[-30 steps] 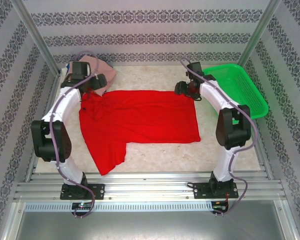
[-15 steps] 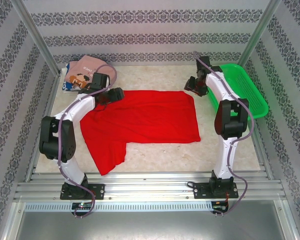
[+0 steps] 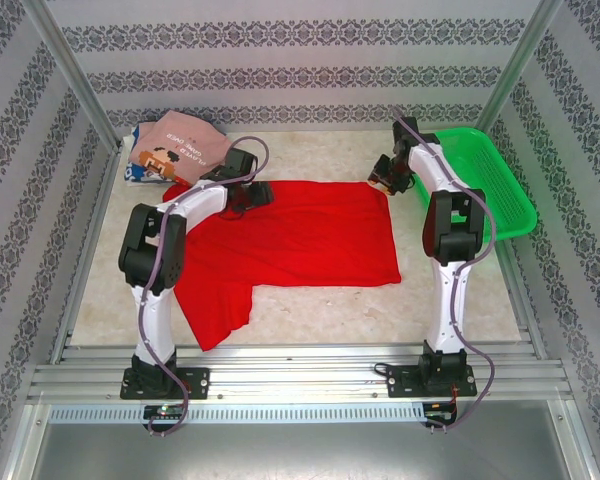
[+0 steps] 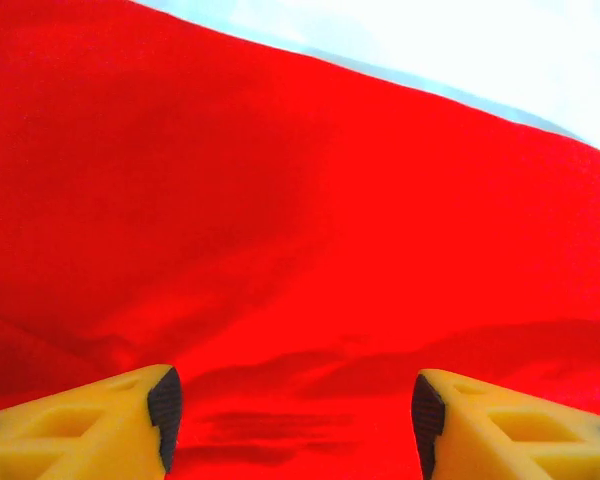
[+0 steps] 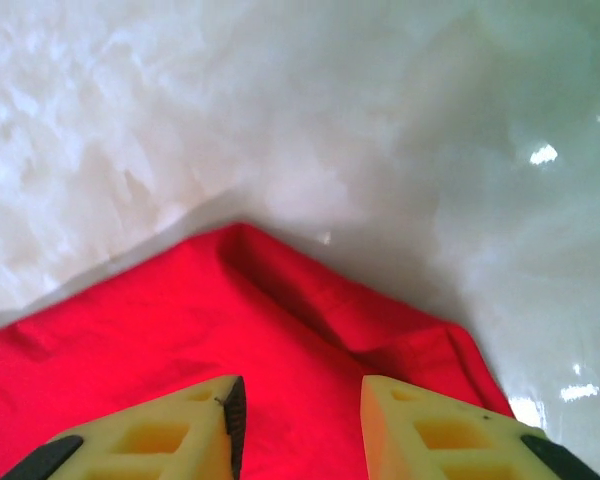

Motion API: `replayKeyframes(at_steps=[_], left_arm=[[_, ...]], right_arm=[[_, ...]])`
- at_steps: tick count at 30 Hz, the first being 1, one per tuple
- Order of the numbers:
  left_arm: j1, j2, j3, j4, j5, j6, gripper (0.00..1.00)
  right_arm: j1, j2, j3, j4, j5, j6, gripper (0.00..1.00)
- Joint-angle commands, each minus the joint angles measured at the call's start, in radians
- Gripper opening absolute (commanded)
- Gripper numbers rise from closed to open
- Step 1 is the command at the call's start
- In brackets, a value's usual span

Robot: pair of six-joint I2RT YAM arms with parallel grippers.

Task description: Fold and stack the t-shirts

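Red t-shirt [image 3: 290, 235] lies spread flat mid-table, a sleeve poking near-left. Far-left corner: the pink graphic shirt [image 3: 185, 140] on top of a white-blue one [image 3: 133, 172], upside-down print reading "GAME OVER". Green basket [image 3: 485, 180] sits far right, beside the right arm. Left gripper [image 3: 252, 194] is over the red shirt's far-left edge; its wrist cam shows jaws wide apart above cloth. Right gripper [image 5: 302, 410] sits at the far-right corner, jaws narrower but gapped, can't see anything pinched.

left gripper [image 3: 252, 193] reached far forward, jaws wide apart; right gripper [image 3: 385, 172] likewise, jaws narrowly apart.
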Motion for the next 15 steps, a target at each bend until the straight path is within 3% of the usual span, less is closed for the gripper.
replayKeyframes(at_steps=[1,7,12,15], left_arm=[[0.0,0.035,0.028,0.002,-0.046,-0.035,0.63],[0.006,0.079,0.043,-0.073,-0.084,-0.053,0.62],[0.011,0.101,0.03,-0.12,-0.116,-0.051,0.6],[0.022,0.099,-0.001,-0.143,-0.139,-0.05,0.59]], right_arm=[[-0.01,0.059,0.054,-0.066,-0.022,0.03,0.35],[0.043,-0.014,0.037,-0.064,-0.012,0.035,0.35],[0.082,-0.077,-0.053,-0.05,0.193,0.087,0.36],[0.082,-0.071,-0.068,-0.017,0.24,0.121,0.35]])
